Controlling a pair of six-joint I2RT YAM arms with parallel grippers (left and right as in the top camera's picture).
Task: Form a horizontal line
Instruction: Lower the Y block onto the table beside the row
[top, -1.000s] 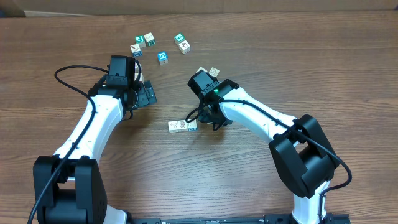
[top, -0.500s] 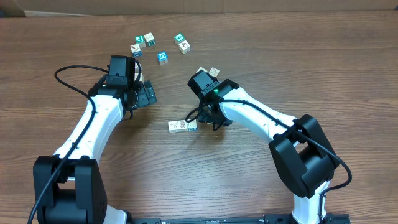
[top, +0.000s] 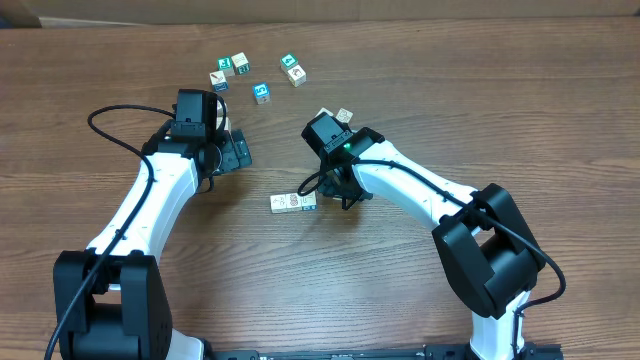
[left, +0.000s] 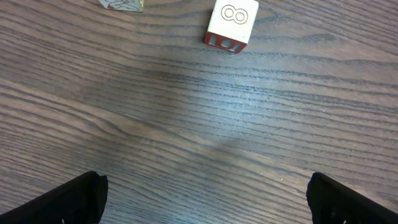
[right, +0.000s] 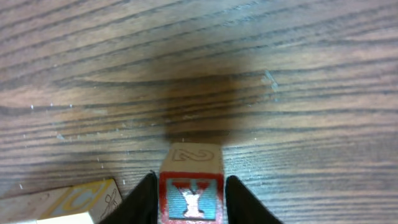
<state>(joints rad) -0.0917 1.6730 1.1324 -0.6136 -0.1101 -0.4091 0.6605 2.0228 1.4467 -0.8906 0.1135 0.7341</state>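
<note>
Found the right gripper (right: 191, 198) closed on a white Y cube (right: 191, 163), one finger (right: 142, 198) pressed to each side, red-bordered white Y facing the wrist camera. Noted a pale cube with a yellow letter (right: 78, 200) just left of that finger; cannot tell whether it touches the Y cube, since the finger stands between them.

Located the horizontal line (top: 293, 203) near the middle of the table (top: 120, 60), lying left to right, its right end hidden from the overhead view under the right arm's wrist (top: 340, 150). Cannot count its cubes with certainty from above.

Found the left gripper (left: 205, 190) spread wide and holding nothing, bare wood between the fingertips (left: 81, 199). Recorded it well left of the line and farther back. Ahead of it in the wrist view, noted a white cube with a figure-eight mark and a red side face (left: 231, 23), plus part of another cube (left: 121, 4) at the top edge.

Logged loose cubes at the far side: a scattered group (top: 240, 63) with teal, blue and red faces, well apart from the line, and two more cubes (top: 343, 116) just behind the right wrist.
</note>
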